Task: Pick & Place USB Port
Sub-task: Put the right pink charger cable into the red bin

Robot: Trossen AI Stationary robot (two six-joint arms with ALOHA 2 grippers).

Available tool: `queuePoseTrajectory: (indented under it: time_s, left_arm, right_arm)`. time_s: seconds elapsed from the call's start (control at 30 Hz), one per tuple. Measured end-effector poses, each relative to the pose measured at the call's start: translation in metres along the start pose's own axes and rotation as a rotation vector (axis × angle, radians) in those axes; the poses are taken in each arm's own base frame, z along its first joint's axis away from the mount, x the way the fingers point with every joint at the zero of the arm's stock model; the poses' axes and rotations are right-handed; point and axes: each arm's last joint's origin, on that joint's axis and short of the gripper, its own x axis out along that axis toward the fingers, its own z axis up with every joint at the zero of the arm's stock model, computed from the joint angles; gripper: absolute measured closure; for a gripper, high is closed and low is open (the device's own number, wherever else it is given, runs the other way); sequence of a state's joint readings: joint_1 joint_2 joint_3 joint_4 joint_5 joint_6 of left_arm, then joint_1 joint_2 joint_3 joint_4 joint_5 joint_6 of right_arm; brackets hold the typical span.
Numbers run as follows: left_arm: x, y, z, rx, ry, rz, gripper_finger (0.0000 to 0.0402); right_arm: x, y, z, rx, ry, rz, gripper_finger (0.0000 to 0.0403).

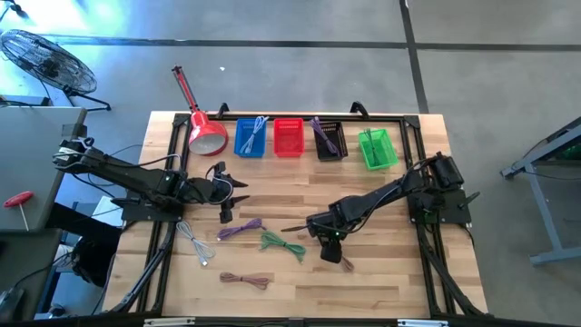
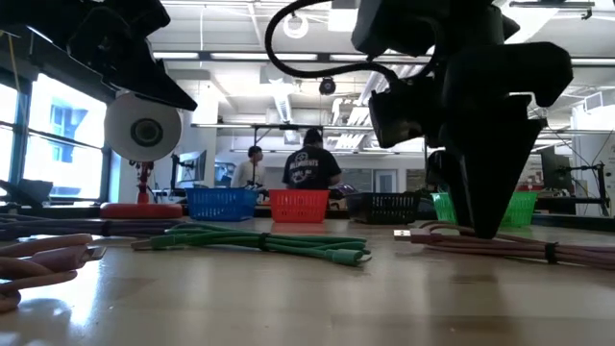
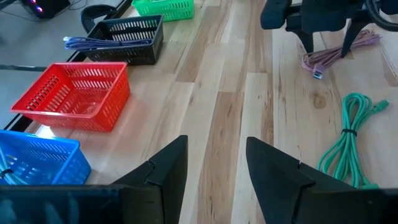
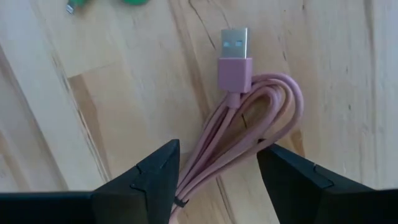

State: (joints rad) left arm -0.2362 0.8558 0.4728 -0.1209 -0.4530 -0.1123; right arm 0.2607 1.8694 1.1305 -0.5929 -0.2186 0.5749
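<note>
A pink coiled USB cable (image 4: 249, 124) lies flat on the wooden table, its metal plug (image 4: 234, 42) pointing away from my right gripper (image 4: 217, 152). That gripper is open and low over the table (image 1: 334, 252), one finger on each side of the coil, touching nothing that I can see. In the low view its dark fingers (image 2: 485, 216) reach down to the cable (image 2: 538, 248). My left gripper (image 3: 214, 146) is open and empty, hovering at the table's left (image 1: 234, 184). It faces the right arm.
Along the far edge stand a blue basket (image 1: 252, 136) with a cable, a red basket (image 1: 288, 136), a black basket (image 1: 329, 141) with a cable and a green basket (image 1: 377, 147). A red lamp (image 1: 204, 127) is left of them. Green (image 1: 283, 243), purple (image 1: 238, 229), white (image 1: 195, 243) and brownish (image 1: 245, 280) cables lie mid-table. People stand in the room behind.
</note>
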Motion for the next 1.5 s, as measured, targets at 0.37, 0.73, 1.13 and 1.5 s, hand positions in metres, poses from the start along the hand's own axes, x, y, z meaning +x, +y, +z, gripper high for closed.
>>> queuePoseTrajectory:
  time_s: [0.37, 0.73, 1.13, 1.5]
  left_arm:
    - [0.0, 0.0, 0.0, 0.0, 0.002, -0.016, 0.0243]
    - [0.0, 0.0, 0.0, 0.0, 0.001, -0.016, 0.0243]
    - [0.0, -0.001, 0.002, -0.01, -0.017, -0.018, 0.0243]
    - [0.0, -0.001, 0.005, -0.034, -0.041, -0.019, 0.0243]
  right_arm:
    - [0.0, -0.002, 0.006, -0.098, -0.041, -0.001, 0.0277]
    - [-0.001, -0.005, 0.009, -0.157, -0.063, -0.006, 0.0391]
    - [-0.009, -0.005, 0.009, -0.18, -0.102, -0.057, 0.04]
    - [-0.056, 0.003, -0.008, -0.183, -0.241, -0.229, 0.0401]
